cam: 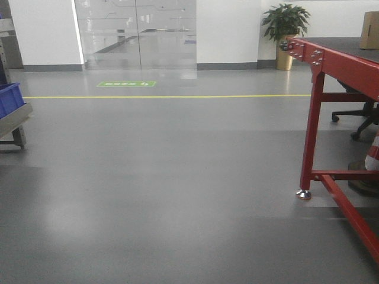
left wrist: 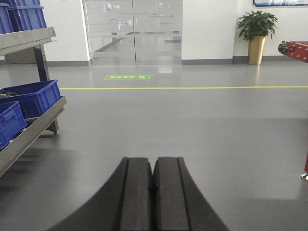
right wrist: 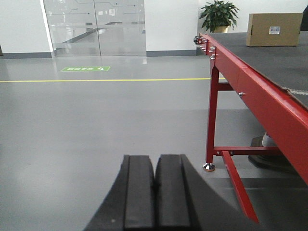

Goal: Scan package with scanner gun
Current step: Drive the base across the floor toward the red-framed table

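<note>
Floor (cam: 166,177) of plain grey fills most of the front-facing view, wide and bare up to one yellow line (cam: 166,96). One red-framed surface (cam: 343,44) stands at the right, its corner leg (cam: 311,136) ending in a metal foot. One package (cam: 370,29), tan and cut off by the picture's edge, sits on the far part of that surface. One potted plant (cam: 285,23) stands beyond the surface's far corner.

From the left wrist, the left end effector (left wrist: 154,166) shows two black fingers (left wrist: 137,192) pressed together, holding nothing. Four blue bins (left wrist: 31,96) sit on a metal rack (left wrist: 33,127) to its left. Open floor stretches ahead of it to the glass doors (left wrist: 132,31).

From the right wrist, the right end effector (right wrist: 155,163) is likewise pressed together and empty. The surface (right wrist: 269,62) runs along its right, its long red edge reaching away ahead. The package (right wrist: 274,29) rests at the far end, well ahead and to the right: one plain tan cardboard box, upright, with one small white label (right wrist: 274,30) on the facing side. Bare floor lies ahead and to the left.
</note>
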`<control>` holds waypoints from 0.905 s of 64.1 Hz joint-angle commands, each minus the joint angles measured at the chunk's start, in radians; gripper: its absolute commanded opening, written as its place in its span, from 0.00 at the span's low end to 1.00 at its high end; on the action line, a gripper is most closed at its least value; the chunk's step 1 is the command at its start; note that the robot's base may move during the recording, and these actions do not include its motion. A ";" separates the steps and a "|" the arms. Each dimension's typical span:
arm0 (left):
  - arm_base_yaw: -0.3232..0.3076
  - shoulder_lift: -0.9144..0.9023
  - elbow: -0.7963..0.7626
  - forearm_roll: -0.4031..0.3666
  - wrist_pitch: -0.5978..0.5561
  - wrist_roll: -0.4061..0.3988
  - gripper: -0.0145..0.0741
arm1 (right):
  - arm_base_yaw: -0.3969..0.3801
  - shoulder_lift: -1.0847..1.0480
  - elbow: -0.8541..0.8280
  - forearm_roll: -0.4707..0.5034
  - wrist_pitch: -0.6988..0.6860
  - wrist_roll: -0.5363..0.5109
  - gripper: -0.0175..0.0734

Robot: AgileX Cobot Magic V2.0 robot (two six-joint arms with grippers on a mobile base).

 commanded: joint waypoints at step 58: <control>-0.003 -0.005 -0.004 -0.004 -0.018 0.000 0.04 | 0.011 -0.003 0.000 -0.005 -0.028 0.000 0.02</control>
